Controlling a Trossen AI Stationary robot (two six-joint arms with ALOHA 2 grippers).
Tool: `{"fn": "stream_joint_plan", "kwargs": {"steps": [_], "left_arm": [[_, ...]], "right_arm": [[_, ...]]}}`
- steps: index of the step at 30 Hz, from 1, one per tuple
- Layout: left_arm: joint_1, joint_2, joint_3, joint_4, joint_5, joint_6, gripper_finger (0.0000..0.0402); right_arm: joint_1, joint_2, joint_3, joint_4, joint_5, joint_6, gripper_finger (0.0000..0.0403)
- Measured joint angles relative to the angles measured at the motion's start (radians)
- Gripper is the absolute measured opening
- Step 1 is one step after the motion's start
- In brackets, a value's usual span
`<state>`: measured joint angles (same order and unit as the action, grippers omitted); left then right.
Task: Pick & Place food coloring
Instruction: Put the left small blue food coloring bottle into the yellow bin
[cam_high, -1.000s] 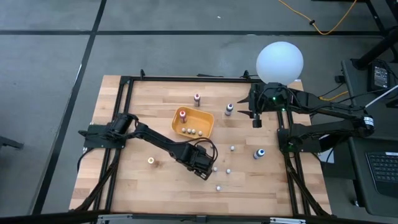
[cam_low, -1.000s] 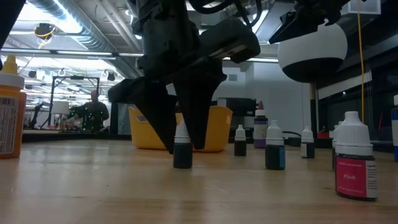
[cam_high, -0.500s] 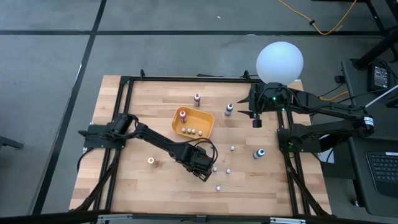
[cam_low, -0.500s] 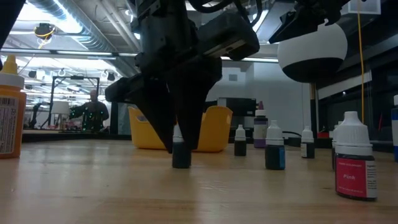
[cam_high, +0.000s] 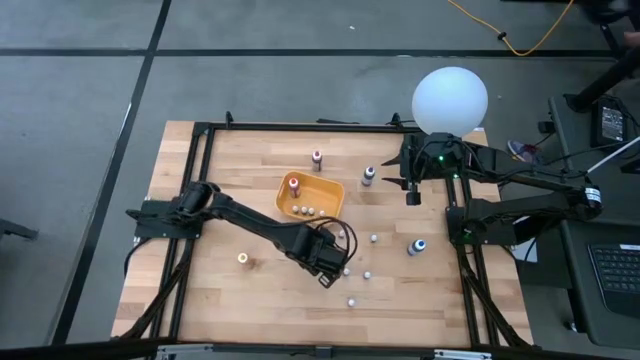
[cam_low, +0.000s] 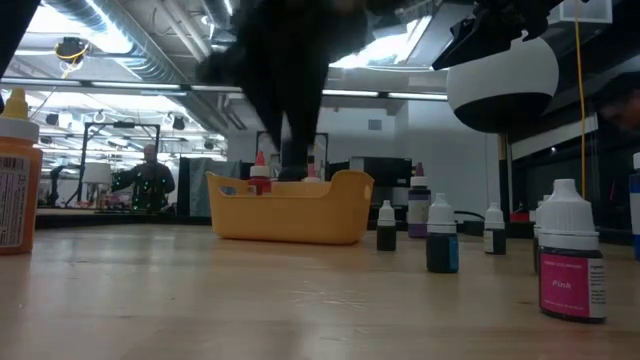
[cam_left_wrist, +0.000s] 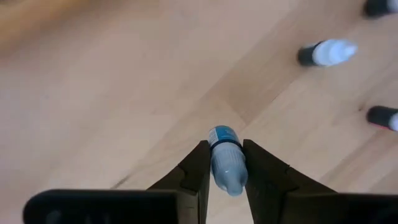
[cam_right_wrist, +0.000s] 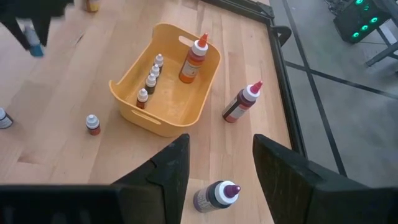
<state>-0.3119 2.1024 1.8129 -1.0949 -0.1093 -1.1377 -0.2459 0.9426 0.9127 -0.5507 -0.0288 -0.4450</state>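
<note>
L gripper (cam_left_wrist: 225, 169) pinches a small blue bottle (cam_left_wrist: 225, 163) between its fingers, lifted clear of the table (cam_high: 200, 290), just beside the orange tray (cam_high: 328, 190) w/ 4 small bottles (cam_high: 309, 210) and a taller red-capped one (cam_high: 294, 183) inside. More bottles stand loose on the wood nr the tray. R gripper (cam_right_wrist: 214, 163) hangs at the far edge, jaws spread, holding nothing, over a purple-capped bottle (cam_right_wrist: 214, 194).

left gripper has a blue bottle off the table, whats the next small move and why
Probably carry it toward the tray and stop above a bare patch. The left gripper is shut on the blue bottle, lifted off the wood, and the tray already holds a row of small bottles plus a taller one.
</note>
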Motion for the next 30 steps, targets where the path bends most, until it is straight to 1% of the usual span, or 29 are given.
{"fn": "stream_joint_plan", "kwargs": {"steps": [2, 6, 10, 14, 20, 26, 30], "left_arm": [[0.003, -0.015, 0.057, -0.098, -0.044, 0.022, 0.0071], [0.024, -0.033, 0.153, -0.237, -0.116, 0.049, 0.0070], [0.054, -0.072, 0.177, -0.260, -0.144, 0.093, 0.0073], [0.104, -0.077, 0.176, -0.263, -0.143, 0.151, 0.0071], [0.211, -0.073, 0.176, -0.226, -0.102, 0.207, 0.0075], [0.313, -0.070, 0.147, -0.111, -0.053, 0.228, 0.0073], [0.349, -0.056, 0.123, -0.075, -0.018, 0.229, 0.0075]], "right_arm": [[0.000, 0.000, 0.000, 0.000, 0.000, 0.002, 0.0177], [0.000, 0.000, -0.001, 0.000, 0.000, 0.003, 0.0177], [-0.001, 0.010, -0.001, -0.003, 0.001, 0.014, 0.0177], [-0.006, 0.033, -0.001, -0.002, 0.001, 0.022, 0.0177], [-0.026, 0.075, -0.001, -0.004, 0.000, 0.022, 0.0177], [-0.061, 0.073, -0.001, 0.089, -0.053, 0.013, 0.0177], [-0.094, 0.056, -0.001, 0.146, -0.084, -0.007, 0.0177]]}}
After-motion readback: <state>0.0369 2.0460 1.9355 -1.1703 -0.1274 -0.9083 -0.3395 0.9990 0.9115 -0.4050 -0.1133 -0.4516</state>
